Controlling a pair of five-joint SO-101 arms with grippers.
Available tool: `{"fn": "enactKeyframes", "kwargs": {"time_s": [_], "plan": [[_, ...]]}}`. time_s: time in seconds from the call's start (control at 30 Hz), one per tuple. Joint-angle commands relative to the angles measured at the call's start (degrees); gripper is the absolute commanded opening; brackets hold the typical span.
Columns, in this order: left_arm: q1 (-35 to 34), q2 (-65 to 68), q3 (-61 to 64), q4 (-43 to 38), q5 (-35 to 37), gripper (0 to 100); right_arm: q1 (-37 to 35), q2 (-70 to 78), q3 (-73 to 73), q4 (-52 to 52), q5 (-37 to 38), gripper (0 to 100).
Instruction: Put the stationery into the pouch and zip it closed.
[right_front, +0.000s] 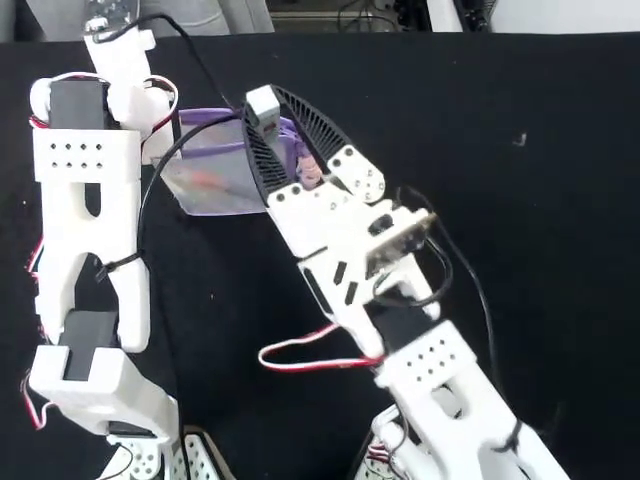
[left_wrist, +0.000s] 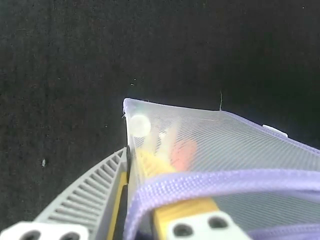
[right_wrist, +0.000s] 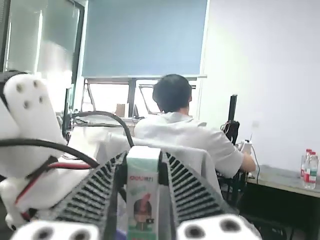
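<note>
A translucent mesh pouch (right_front: 213, 172) with a purple zipper band is held up above the black table. In the left wrist view the pouch (left_wrist: 220, 145) holds an orange piece, a yellow piece and a small white round thing. My left gripper (left_wrist: 136, 212) is shut on the pouch's zipper edge, at the pouch's left end (right_front: 172, 128) in the high view. My right gripper (right_front: 266, 118) is raised over the pouch's right end, shut on a small white-and-green stationery box (right_front: 262, 104). That box (right_wrist: 143, 192) stands upright between the black ribbed fingers (right_wrist: 192, 192).
The black table (right_front: 520, 140) stretches wide to the right of the pouch. The left arm's white body (right_front: 85, 210) runs along the table's left side. Red and black cables (right_front: 310, 355) loop beside the right arm.
</note>
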Motion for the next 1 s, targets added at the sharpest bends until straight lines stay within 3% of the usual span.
{"fn": "enactKeyframes", "kwargs": {"time_s": [0.0,0.27,0.97], "plan": [[-0.7,0.8,-0.7,0.1,0.4,3,-0.7,9.4,-2.4,-8.3,-0.4,1.1],[-0.8,0.8,-0.6,0.1,0.4,3,-0.6,23.0,-4.0,-15.7,-0.4,1.1],[-2.2,0.9,0.0,0.1,0.4,3,-0.4,24.6,-12.2,-16.0,0.0,1.1]]}}
